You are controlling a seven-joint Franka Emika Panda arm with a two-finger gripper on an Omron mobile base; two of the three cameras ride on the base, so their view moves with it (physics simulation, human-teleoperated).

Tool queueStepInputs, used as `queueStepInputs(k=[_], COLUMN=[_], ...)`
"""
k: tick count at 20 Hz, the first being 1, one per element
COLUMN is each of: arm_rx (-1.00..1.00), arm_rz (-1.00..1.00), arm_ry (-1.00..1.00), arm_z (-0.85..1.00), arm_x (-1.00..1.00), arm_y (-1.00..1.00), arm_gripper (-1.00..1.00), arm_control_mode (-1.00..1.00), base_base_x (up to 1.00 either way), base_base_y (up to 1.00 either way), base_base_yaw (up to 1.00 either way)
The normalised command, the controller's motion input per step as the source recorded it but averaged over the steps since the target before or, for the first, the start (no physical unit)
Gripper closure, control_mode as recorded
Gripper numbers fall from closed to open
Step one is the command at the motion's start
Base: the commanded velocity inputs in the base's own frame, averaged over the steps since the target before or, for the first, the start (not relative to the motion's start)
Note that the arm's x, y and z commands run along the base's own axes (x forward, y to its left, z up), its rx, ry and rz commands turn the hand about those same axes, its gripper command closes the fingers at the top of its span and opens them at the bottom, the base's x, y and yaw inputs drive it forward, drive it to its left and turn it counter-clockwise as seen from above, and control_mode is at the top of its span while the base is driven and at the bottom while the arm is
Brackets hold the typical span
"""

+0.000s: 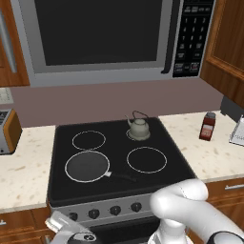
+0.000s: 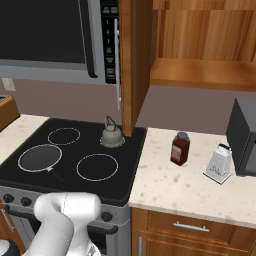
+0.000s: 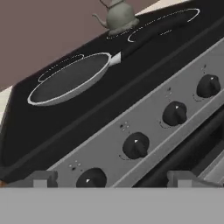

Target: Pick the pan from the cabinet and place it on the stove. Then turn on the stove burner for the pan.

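Note:
The dark-grey pan (image 1: pixel 87 167) (image 2: pixel 39 157) (image 3: pixel 70 78) lies flat on the black glass stove (image 1: pixel 119 190), inside the front-left stove burner ring (image 1: pixel 67 167). Its black handle (image 1: pixel 122 177) points right. My gripper (image 3: pixel 113 179) (image 1: pixel 62 224) hangs low in front of the stove's steel front, left of centre, open with nothing between its fingertips (image 3: pixel 41 179). Right ahead of it runs the row of round black knobs (image 3: pixel 135 145) (image 1: pixel 94 213); the leftmost knob (image 3: pixel 91 178) is nearest. The wooden cabinet (image 2: pixel 200 72) stands with its door (image 2: pixel 131 60) swung open, and the shelf shows bare.
A small grey kettle (image 1: pixel 138 127) (image 2: pixel 112 135) sits on the back-right burner. The microwave (image 1: pixel 100 38) hangs above the stove. A toaster (image 1: pixel 7 131) stands on the left counter; a red jar (image 2: pixel 180 148), a grater (image 2: pixel 219 164) and a dark appliance (image 2: pixel 245 135) on the right one.

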Motion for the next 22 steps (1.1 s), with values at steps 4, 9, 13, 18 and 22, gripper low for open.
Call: queueStepInputs(k=[4, 9, 13, 18, 22], arm_rx=[-0.3, -0.29, -0.23, -0.11, -0.04], arm_rz=[0.07, 0.08, 0.06, 0.07, 0.1], arm_ry=[-0.2, -0.14, -0.07, -0.03, 0.0], arm_z=[0.0, 0.0, -0.02, -0.09, -0.16], arm_x=[0.0, 0.0, 0.0, 0.0, 0.0], arm_y=[-0.01, -0.02, -0.01, -0.28, -0.37], arm_gripper=[-1.0, -1.0, -1.0, -1.0, -1.0], arm_control_mode=[-1.0, -1.0, -1.0, -1.0, -1.0], base_base_x=[0.0, 0.0, 0.0, 0.0, 0.0], base_base_y=[0.0, 0.0, 0.0, 0.0, 0.0], base_base_yaw=[0.0, 0.0, 0.0, 0.0, 0.0])
